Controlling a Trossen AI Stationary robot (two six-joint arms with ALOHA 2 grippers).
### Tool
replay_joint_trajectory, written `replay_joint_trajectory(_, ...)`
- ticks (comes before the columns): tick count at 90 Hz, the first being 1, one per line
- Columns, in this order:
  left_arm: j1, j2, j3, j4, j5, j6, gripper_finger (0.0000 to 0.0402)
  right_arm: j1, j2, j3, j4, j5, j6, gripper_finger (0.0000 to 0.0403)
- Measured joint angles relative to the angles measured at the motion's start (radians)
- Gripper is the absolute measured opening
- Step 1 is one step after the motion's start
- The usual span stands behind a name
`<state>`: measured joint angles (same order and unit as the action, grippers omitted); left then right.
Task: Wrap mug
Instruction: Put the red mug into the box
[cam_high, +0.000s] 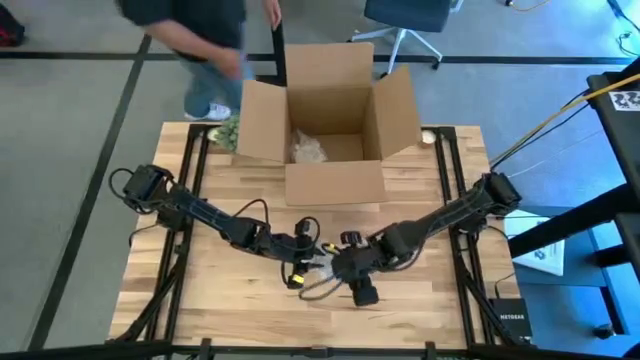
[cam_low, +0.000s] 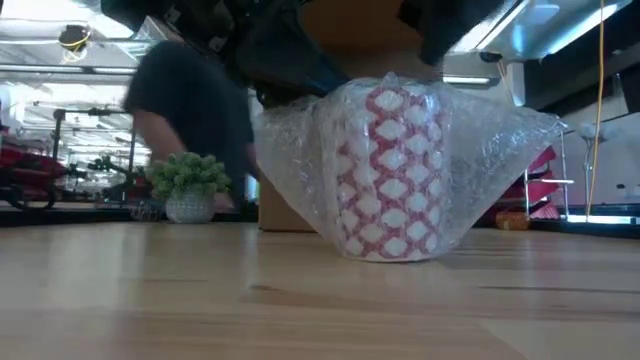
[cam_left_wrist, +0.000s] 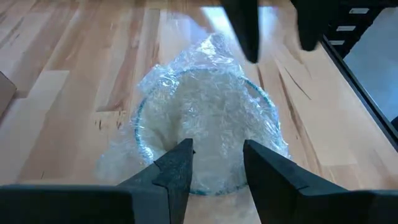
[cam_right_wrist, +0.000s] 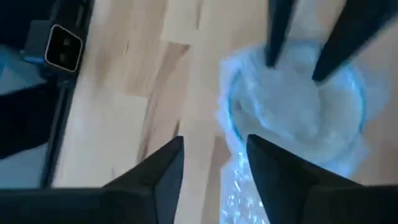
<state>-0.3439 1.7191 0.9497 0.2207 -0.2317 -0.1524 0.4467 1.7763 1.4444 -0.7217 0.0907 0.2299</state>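
A red-and-white patterned mug stands upright on its base on the wooden table, near the middle, covered in clear bubble wrap. The wrap spreads over the mug's mouth and flares out to the sides. My left gripper is open just above the near rim of the wrapped mug. My right gripper is open too, beside the mug and over a loose tail of wrap. In the high view both grippers meet over the mug. My left gripper has its fingertips over the wrapped rim of the mug, coming from above and slanting down. Whether they touch the wrap I cannot tell.
An open cardboard box with a wad of wrap inside stands at the table's far edge. A small potted plant sits at the far left. A person moves behind the table. Bare wood lies left and right of the mug.
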Motion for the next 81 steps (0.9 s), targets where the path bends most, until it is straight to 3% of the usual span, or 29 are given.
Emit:
replay_joint_trajectory(7, 0.000, 0.000, 0.000, 0.002, 0.000, 0.000, 0.0127, -0.001, 0.020, 0.001, 0.037, 0.068, 0.002, 0.0163)
replay_joint_trajectory(39, -0.001, 0.000, 0.000, 0.006, 0.000, -0.001, 0.0127, -0.009, 0.148, 0.002, 0.063, 0.014, 0.013, 0.0108)
replay_joint_trajectory(55, -0.001, -0.002, 0.001, 0.006, 0.000, 0.001, 0.0127, -0.008, 0.170, 0.003, 0.068, 0.050, 0.027, 0.0092)
replay_joint_trajectory(81, -0.032, -0.115, 0.073, -0.217, -0.014, 0.061, 0.0127, -0.009, 0.171, 0.002, 0.067, 0.043, 0.034, 0.0060)
